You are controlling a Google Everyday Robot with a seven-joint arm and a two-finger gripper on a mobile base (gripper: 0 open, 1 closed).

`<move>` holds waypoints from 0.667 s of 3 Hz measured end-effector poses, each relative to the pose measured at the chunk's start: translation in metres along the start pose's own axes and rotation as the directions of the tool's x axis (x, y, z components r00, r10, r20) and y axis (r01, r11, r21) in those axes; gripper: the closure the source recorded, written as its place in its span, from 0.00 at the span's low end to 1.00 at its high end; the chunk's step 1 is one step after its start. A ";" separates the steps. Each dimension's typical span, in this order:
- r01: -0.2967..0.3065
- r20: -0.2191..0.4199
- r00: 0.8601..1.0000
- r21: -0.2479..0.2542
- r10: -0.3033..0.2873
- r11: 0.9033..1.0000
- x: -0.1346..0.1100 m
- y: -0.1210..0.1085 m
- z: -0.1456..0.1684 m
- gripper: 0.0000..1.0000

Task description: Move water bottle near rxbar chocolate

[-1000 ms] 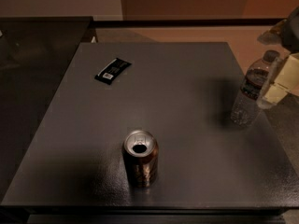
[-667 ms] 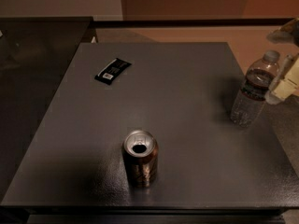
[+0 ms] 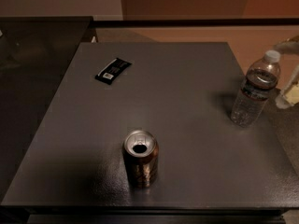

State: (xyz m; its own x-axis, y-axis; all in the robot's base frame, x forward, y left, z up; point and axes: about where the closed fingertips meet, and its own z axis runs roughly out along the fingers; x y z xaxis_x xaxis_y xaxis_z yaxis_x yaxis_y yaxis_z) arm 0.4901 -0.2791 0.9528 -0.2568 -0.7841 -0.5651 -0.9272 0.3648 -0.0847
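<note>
Tool [image 3: 290,88] has slid right over the last second: earlier it sat up against the water bottle [image 3: 255,93], now only pale bits of it show at the right border, just beside the bottle and not holding it. The tool is spread fully open, though little of it is in view. The bottle hasn't shifted; it stands upright near the desk [image 3: 187,78] right edge, white cap on top. The rxbar chocolate [image 3: 113,70] lies flat at the far left of the desk, well apart from the bottle, with most of the desk's width between them. The brown soda can [image 3: 140,157] stands near the front, open top up, off the straight line between the two. Judgement: the move hasn't started, nothing has been carried yet, and the retreat looks like a missed or abandoned grasp. You'd need to bring the tool back onto the bottle body before any carry leftward, keeping behind the can.
</note>
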 end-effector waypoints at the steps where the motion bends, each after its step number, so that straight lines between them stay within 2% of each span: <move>1: -0.002 0.056 0.998 -0.043 0.005 0.999 0.001 0.008 0.013 0.00; 2: 0.001 0.110 0.994 -0.072 0.007 0.997 -0.005 0.015 0.024 0.00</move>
State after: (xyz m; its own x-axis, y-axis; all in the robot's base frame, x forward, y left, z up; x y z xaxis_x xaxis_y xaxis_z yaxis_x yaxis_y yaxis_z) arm 0.4840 -0.2572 0.9343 -0.2312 -0.7215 -0.6526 -0.9449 0.3264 -0.0261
